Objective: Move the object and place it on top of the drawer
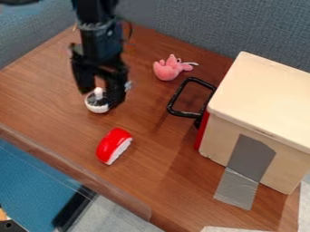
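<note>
"Since the tool point(100, 96) hangs right over that small white-and-dark round thing point(97, 108), I'd call it the pick step. Camera view, agreed?"

"Agreed. Fingers parted, still above it. Not clamped, as I read it. Contact at the pads: can't tell."

"And the target?"

"Task says 'the object', no name. My guess is the round one, given where the tool is. It's on the table point(151, 167), well apart from the drawer point(218, 140). So placing is all to do."

"Others around?"

"Red-and-white toy point(113, 145) toward the near edge, pink toy point(165, 70) further back. Neither is at the tool."

"Next move?"

"Close on the body, check grip, then straight up. Lift well above the drawer's pale top point(266, 86) before going across."

"Hazards?"

"Black handle point(178, 94) sticks out on the approach side. Low carry could snag it. Round body may roll or squirt out if pinched off-centre."

"Release?"

"Over the middle of the top, lower to contact, then open gently. Near the rim it might roll off."
</note>
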Available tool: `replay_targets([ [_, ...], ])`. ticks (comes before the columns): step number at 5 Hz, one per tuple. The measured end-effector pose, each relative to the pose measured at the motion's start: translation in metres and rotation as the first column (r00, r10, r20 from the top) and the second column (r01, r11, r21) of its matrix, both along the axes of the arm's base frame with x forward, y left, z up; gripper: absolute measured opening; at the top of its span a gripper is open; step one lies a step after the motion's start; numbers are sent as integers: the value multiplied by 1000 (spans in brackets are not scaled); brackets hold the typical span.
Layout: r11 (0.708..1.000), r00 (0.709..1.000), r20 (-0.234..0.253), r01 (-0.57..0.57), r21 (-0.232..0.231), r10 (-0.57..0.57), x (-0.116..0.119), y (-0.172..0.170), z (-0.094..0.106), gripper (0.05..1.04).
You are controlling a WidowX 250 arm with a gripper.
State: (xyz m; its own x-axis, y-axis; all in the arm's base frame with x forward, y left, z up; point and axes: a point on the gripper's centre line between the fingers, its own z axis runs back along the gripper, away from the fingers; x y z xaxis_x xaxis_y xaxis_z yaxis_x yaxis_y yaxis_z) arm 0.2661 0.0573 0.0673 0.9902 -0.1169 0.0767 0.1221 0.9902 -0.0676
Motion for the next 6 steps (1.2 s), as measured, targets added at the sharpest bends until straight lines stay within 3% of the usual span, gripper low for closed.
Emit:
replay_targets([
  [2, 992, 993, -60, 103, 77, -98, -36, -29, -26, 1000],
  [5, 981, 989, -135, 83, 173, -60, -36, -52, -63, 999],
  [6, 981, 990, -133, 65, 183, -41, -31, -52, -66, 966],
])
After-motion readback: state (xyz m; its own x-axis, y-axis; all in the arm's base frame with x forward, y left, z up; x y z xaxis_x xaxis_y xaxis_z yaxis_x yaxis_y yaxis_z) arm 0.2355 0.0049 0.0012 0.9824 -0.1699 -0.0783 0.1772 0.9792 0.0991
